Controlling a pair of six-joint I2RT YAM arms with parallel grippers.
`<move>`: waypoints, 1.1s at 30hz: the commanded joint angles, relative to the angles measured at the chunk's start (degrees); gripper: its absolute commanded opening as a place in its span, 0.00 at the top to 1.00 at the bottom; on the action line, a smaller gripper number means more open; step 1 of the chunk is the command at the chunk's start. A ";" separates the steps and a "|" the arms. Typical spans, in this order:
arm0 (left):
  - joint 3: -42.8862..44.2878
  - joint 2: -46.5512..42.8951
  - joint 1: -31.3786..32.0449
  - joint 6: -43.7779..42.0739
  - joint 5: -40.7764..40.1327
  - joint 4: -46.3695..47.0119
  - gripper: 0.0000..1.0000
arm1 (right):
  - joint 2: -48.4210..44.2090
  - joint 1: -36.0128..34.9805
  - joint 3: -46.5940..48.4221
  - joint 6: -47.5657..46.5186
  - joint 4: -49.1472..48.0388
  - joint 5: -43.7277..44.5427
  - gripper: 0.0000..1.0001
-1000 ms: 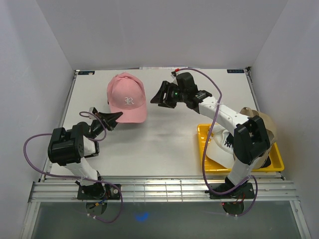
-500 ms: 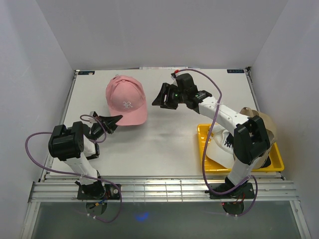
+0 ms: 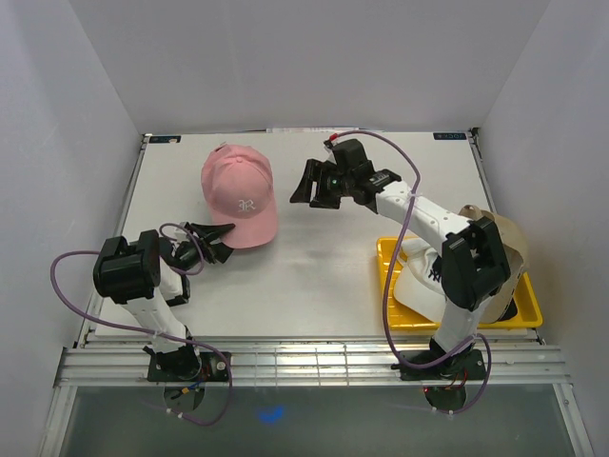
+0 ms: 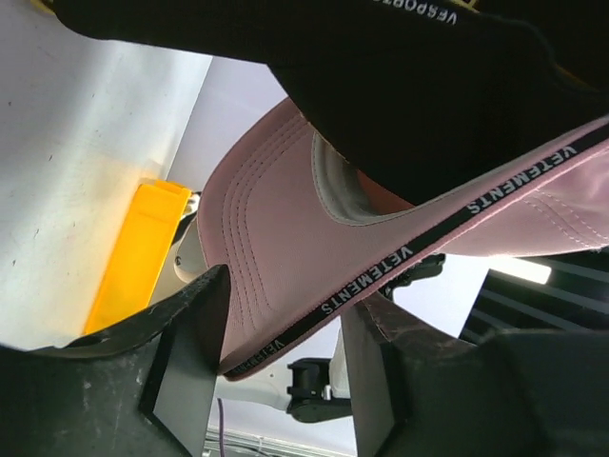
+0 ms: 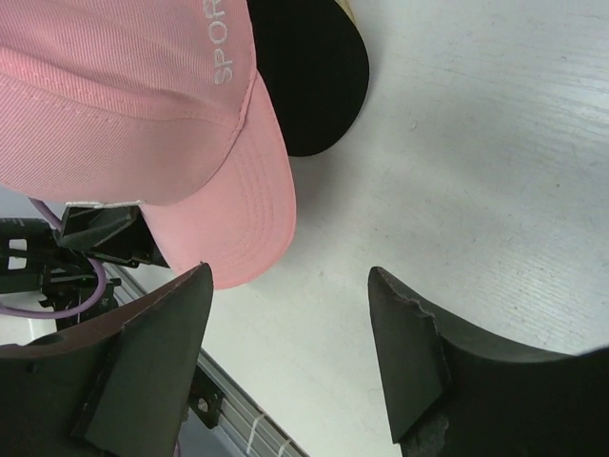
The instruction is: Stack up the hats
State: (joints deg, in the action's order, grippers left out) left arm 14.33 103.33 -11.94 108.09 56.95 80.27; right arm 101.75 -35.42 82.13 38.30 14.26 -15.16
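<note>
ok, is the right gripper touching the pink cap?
Apart. Top view shows bare table between the right gripper and the pink cap; its jaws stand open.

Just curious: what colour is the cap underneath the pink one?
Black cap; its brim shows best in the right wrist view.
</note>
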 commanded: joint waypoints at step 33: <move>1.75 -13.24 -0.89 -27.41 4.22 -35.18 0.51 | 9.68 -3.86 27.71 -12.02 15.79 4.95 0.23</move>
State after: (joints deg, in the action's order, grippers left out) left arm 15.33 89.93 -12.60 82.76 60.45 46.17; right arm 109.93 -37.65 104.29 29.93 27.18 -13.17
